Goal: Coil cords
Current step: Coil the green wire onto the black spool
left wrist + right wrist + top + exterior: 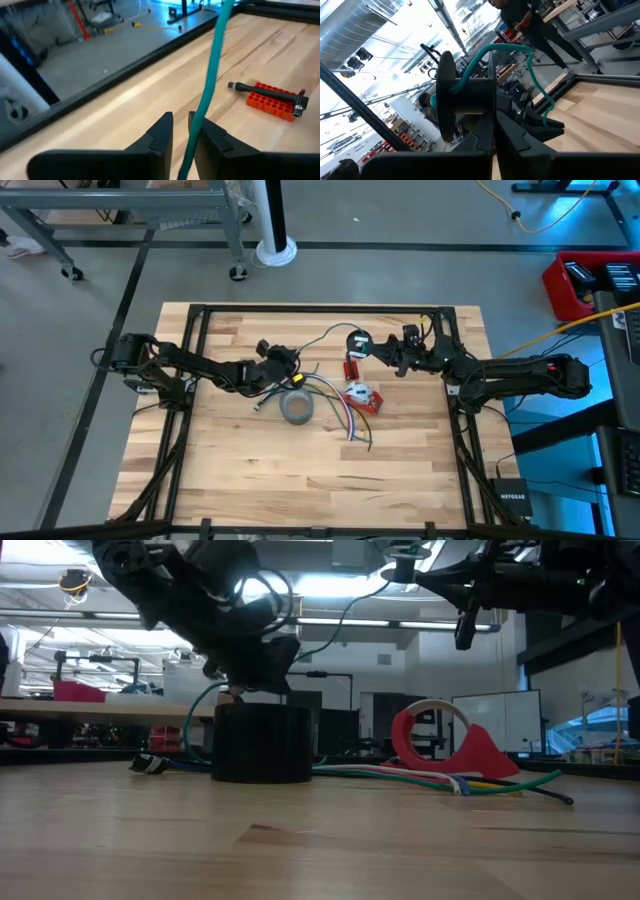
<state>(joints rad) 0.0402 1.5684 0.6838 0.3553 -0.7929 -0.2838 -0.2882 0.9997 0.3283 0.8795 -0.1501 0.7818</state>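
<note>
A thin green cord [322,335] runs from a black spool [358,341] at the table's far middle to my left gripper [287,361]. The left gripper hangs above the table, just beyond the grey tape roll [297,408], and is partly open around the cord [210,75]. My right gripper [385,352] is shut on the spool [465,95] and holds it above the table. No turns of cord lie on the spool's core [470,75]. In the low view the cord [345,615] arcs between both grippers. My left gripper has the green cord [199,122] between its two fingers, somewhere along its length. The cord runs on past the fingertips toward the spool, clear of the table. My right gripper pinches one flange of the spool at its rim [491,107] between its two fingers. The spool is lifted clear, with its axle about upright.
A red tape dispenser [363,397], a bundle of coloured wires [335,408] and a red bit holder [351,369] with a dark tool [265,90] lie at the table's middle. A black frame [320,308] borders the table.
</note>
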